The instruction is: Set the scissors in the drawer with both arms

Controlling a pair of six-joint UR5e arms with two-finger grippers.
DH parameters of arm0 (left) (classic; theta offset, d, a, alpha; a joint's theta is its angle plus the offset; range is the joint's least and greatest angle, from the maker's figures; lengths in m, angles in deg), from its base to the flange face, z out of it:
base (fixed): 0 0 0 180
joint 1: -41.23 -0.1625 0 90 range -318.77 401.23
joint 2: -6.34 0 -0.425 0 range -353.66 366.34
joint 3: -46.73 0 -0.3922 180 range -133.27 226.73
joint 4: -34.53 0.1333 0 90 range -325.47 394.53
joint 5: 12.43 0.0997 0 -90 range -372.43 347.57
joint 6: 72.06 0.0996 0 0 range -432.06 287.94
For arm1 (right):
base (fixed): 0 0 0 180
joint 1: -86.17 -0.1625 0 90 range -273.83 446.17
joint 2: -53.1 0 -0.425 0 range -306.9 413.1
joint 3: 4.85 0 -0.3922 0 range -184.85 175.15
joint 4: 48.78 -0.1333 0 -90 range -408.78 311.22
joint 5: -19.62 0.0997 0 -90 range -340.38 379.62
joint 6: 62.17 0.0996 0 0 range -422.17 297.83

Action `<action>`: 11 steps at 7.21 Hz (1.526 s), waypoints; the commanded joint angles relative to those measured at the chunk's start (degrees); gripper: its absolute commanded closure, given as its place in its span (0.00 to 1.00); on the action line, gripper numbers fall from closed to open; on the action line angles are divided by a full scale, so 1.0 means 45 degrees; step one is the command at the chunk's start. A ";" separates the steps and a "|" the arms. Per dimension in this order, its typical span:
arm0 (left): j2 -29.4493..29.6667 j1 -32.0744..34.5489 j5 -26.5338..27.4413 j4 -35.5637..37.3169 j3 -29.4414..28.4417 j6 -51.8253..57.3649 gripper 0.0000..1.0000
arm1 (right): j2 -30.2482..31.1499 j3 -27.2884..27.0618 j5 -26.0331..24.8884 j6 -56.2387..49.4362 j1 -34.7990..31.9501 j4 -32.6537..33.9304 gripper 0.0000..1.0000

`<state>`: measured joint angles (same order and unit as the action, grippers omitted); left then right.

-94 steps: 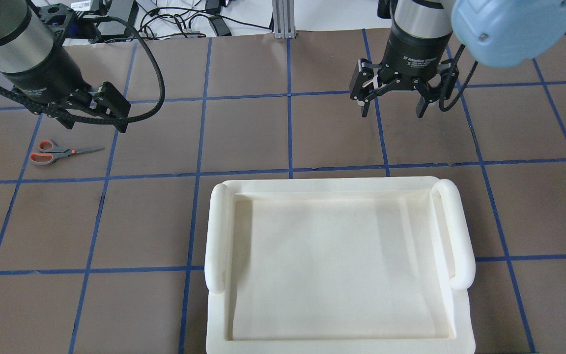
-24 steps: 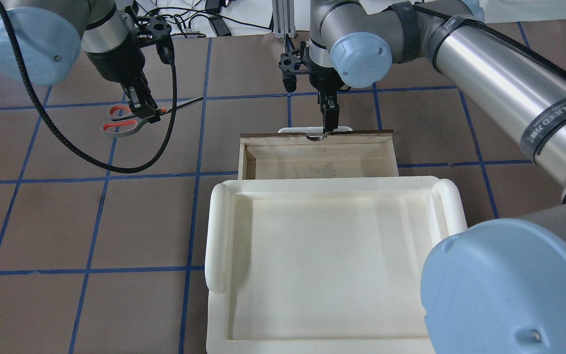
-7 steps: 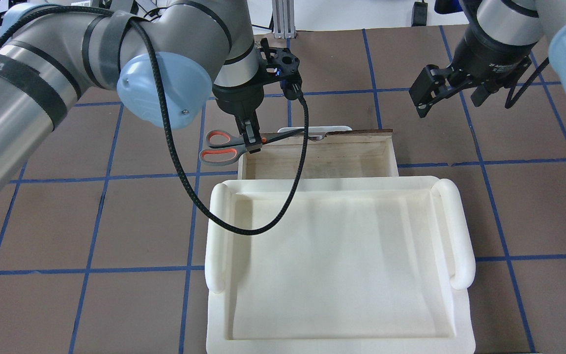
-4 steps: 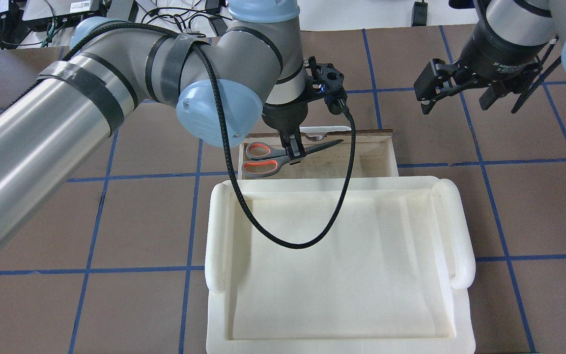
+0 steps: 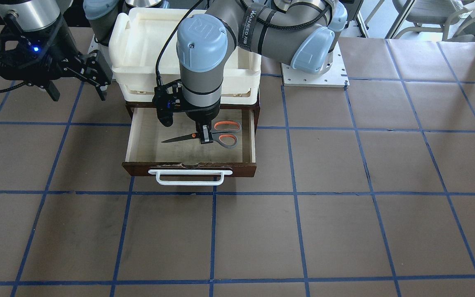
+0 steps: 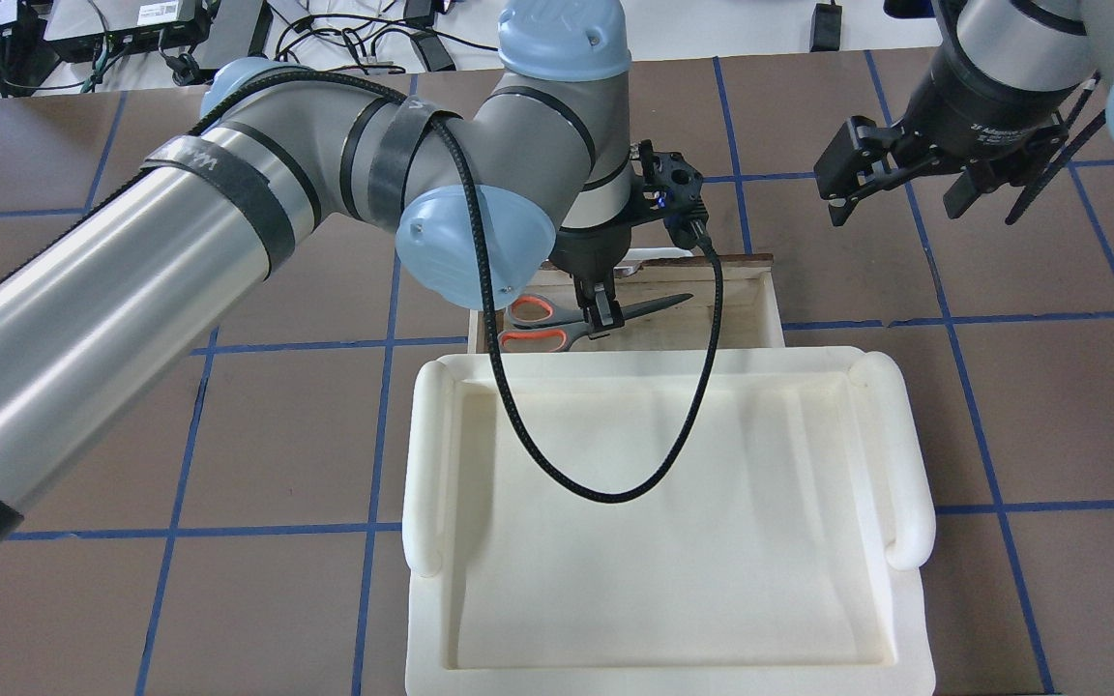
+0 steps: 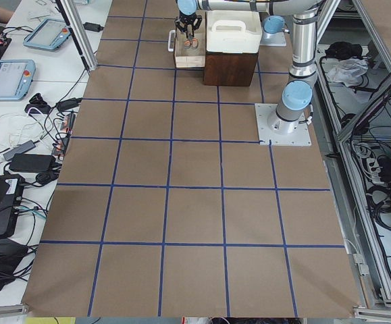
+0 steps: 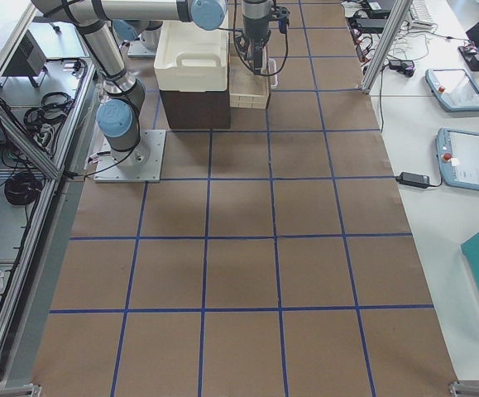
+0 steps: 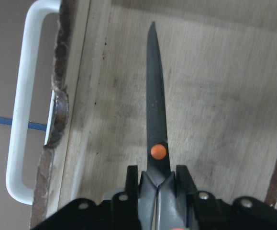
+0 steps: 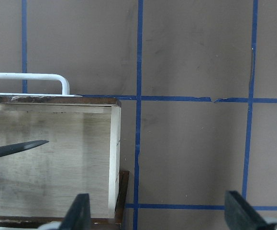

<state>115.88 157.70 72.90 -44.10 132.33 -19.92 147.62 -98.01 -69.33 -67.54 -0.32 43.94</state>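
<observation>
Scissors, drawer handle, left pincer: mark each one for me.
scissors (image 5: 230, 142), front-facing view, lower grey handle loop.
drawer handle (image 5: 188, 182), front-facing view, middle of white bar.
left pincer (image 5: 205, 139), front-facing view, midway between fingertips.

We see a table (image 5: 344, 231) covered in brown paper, ruled into squares by blue tape lines (image 5: 213, 243). On it stands a dark wooden cabinet (image 7: 230, 69), its drawer (image 5: 245, 169) open. Just beside the cabinet, on the robot's left, lies a pale mounting plate (image 5: 328, 78).

A cream-white tray (image 6: 426, 454) tops the dark brown cabinet (image 7: 230, 69).
</observation>
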 commanded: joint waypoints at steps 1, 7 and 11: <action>0.0189 0.0074 0.0023 -0.0028 0.0078 0.0016 1.00 | -0.0009 0.0000 0.0000 -0.0019 0.0000 0.0001 0.00; 0.0502 0.0094 0.0199 0.0226 0.0098 0.0562 1.00 | -0.0048 0.0000 0.0000 -0.0136 0.0000 0.0040 0.00; 0.0600 0.0133 0.0199 0.0246 0.0430 0.0504 1.00 | -0.0048 0.0000 0.0020 -0.0156 0.0000 0.0079 0.00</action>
<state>118.52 158.22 73.79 -42.97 134.02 -17.63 147.40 -98.01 -69.25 -68.23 -0.32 44.27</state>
